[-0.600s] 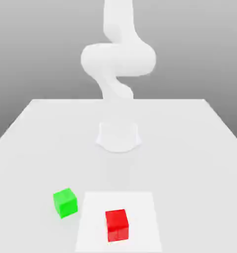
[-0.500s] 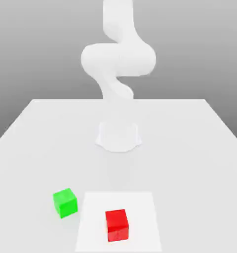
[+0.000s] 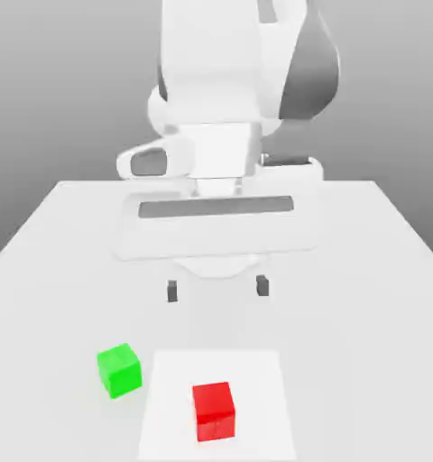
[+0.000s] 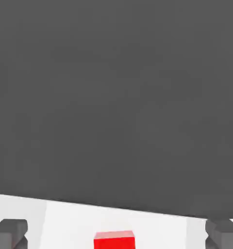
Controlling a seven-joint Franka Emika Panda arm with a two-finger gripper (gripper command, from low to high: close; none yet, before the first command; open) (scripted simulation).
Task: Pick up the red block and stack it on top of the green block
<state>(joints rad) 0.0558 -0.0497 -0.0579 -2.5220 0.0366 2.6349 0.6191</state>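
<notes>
Since a moment ago the pincer (image 3: 216, 290) has swung into sight, fingers spread wide above the table (image 3: 364, 298), behind the red block (image 3: 213, 411), with the green block (image 3: 119, 369) alongside.

A big white worktop (image 3: 364, 271) holds two small blocks at its near end. The red block (image 3: 213, 411) sits on a lighter white square patch (image 3: 256, 379). The green block (image 3: 119, 369) sits just left of the patch, on the exterior view's left.
</notes>
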